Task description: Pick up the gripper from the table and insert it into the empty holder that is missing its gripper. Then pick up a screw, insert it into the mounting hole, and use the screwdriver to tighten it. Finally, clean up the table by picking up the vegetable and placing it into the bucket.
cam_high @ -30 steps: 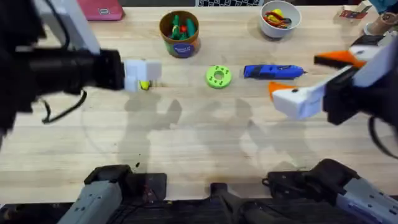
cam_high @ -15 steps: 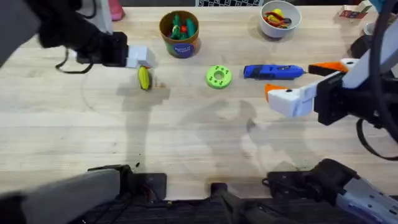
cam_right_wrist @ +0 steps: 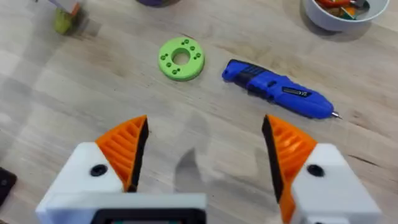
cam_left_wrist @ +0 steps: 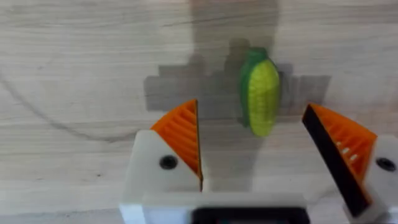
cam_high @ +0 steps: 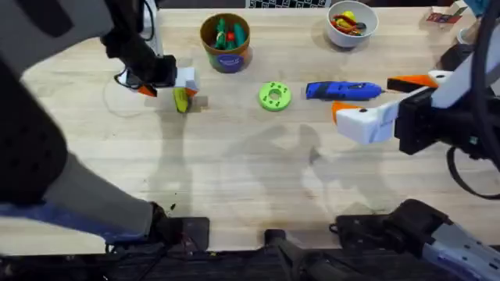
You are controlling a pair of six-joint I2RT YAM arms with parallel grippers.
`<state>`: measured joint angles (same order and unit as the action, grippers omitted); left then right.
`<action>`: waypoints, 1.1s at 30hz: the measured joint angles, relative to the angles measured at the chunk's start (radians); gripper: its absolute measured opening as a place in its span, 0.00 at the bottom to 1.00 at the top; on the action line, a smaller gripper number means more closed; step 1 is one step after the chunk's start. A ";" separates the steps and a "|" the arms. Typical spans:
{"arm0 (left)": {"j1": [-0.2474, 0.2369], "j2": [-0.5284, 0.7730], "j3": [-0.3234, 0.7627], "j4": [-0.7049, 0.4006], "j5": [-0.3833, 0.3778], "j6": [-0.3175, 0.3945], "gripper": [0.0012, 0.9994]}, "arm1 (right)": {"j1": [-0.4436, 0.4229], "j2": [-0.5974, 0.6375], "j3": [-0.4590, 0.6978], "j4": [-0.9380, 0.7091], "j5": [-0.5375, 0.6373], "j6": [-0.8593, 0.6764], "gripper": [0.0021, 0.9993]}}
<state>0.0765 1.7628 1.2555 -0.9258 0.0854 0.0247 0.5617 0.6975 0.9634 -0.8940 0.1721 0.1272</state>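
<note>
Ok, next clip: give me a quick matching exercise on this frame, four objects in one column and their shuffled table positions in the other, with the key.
Things:
1. vegetable
2. screwdriver
3. bucket
4. green disc

Places:
A. lying between the green disc and the right gripper
B. at the far edge, holding green and red items
C. on the table at the open left gripper
D. mid-table, between vegetable and screwdriver

Pairs: 1-C, 2-A, 3-B, 4-D
</note>
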 joint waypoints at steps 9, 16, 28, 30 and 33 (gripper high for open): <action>-0.032 0.100 0.010 0.070 -0.026 -0.088 0.99 | 0.000 0.000 0.000 0.000 0.000 0.000 0.99; -0.046 0.118 0.024 0.068 -0.053 -0.117 0.28 | 0.000 0.000 0.000 0.000 0.000 0.000 0.99; -0.046 0.163 0.178 -0.130 -0.037 -0.156 0.03 | 0.000 0.000 0.000 0.000 0.000 0.000 0.99; -0.047 0.169 0.269 -0.176 -0.023 -0.161 0.03 | 0.000 0.000 0.000 0.000 0.000 0.000 0.99; -0.052 0.169 0.412 -0.228 0.002 -0.165 0.03 | 0.000 0.000 0.000 0.000 0.000 0.000 0.99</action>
<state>0.0248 1.9316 1.6677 -1.1537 0.0876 -0.1406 0.5617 0.6975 0.9635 -0.8941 0.1720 0.1272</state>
